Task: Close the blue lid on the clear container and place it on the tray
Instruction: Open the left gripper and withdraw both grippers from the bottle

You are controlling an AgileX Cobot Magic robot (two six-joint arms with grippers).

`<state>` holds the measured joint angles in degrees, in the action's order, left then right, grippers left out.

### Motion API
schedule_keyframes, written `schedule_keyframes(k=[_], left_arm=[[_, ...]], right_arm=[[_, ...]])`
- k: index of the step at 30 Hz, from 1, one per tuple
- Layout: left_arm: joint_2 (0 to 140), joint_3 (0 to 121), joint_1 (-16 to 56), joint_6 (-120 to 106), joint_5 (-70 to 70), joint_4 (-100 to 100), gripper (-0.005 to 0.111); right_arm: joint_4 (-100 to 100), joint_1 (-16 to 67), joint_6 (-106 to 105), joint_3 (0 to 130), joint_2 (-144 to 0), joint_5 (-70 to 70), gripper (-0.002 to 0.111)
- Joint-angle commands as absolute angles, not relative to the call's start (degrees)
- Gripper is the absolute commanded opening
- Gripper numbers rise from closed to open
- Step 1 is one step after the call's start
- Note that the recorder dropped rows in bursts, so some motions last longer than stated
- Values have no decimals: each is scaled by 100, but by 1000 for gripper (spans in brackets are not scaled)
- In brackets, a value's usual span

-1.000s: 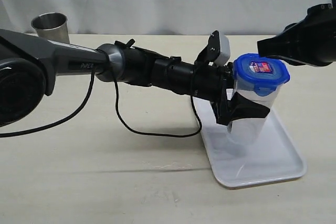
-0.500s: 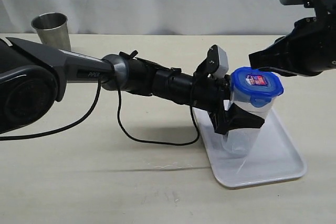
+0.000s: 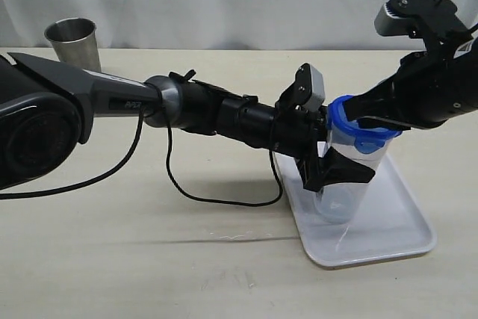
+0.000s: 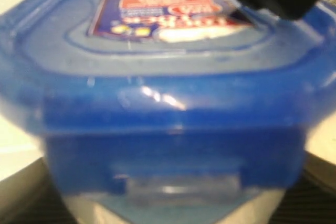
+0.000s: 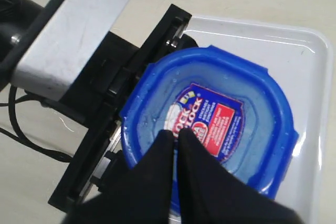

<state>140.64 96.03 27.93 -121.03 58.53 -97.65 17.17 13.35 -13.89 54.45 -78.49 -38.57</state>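
While pressed together, the right jaws touch the blue lid (image 5: 262, 108).

Exterior side-on; 2 wrist cameras near the blue lid (image 5: 210, 119).

One clear container (image 3: 345, 196), one blue lid (image 5: 220, 98), one white tray (image 3: 403, 229), one steel cup (image 3: 72, 41) at ten o'clock, one black cable (image 3: 216, 193), one table (image 3: 149, 259); two robot arms: left arm (image 3: 224, 113), right arm (image 3: 437, 84).
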Motion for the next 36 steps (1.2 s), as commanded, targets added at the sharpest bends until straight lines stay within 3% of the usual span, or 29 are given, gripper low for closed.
schedule_keyframes(k=[1, 2, 5, 9, 36], left_arm=[[14037, 9620, 2806, -12196, 5941, -9768, 17], [14037, 9620, 2806, -12162, 5941, -9757, 36], [14037, 9620, 2806, -12162, 6006, -9623, 63], [14037, 9620, 2806, -12162, 6006, -9622, 78], [13984, 9608, 2406, -11969, 5863, -8597, 79]], right_arm=[[1694, 1345, -1411, 5457, -7895, -3883, 4], [1694, 1345, -1411, 5457, -7895, -3883, 4], [1694, 1345, -1411, 5457, -7895, -3883, 4], [1694, 1345, -1411, 5457, -7895, -3883, 4], [1693, 1345, -1419, 5457, -7895, -3903, 4]])
